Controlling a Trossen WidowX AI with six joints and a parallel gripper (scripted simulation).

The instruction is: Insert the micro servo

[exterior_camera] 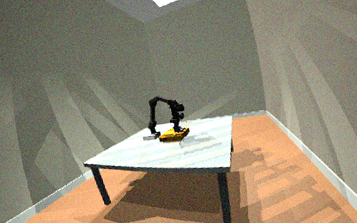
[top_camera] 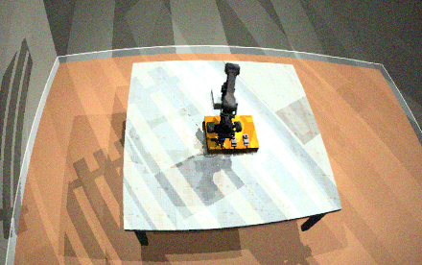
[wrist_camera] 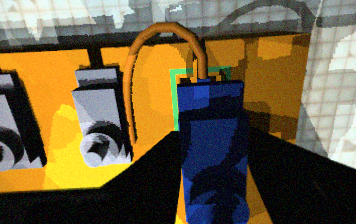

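The blue micro servo [wrist_camera: 214, 137] is held between the fingers of my gripper [wrist_camera: 211, 137] [top_camera: 222, 137], its output shaft facing up toward the wrist camera. The servo covers most of the marked pocket, whose green outline [wrist_camera: 174, 100] shows at the servo's far left and beyond its far end. Whether the servo is above the pocket or partly in it, and how its ears lie, I cannot tell. Its orange cable [wrist_camera: 128, 80] leaves the far end, loops up and left, and comes down beside a grey servo; it arches over the orange deck [wrist_camera: 150, 100] [top_camera: 249, 126].
Two grey servos [wrist_camera: 100, 112] [top_camera: 246, 140] stand seated in the deck to the left of the blue one in the wrist view. The deck's edge is close on the right there, with the pale table [wrist_camera: 332, 95] [top_camera: 163, 202] beyond. Shadows fall across the deck.
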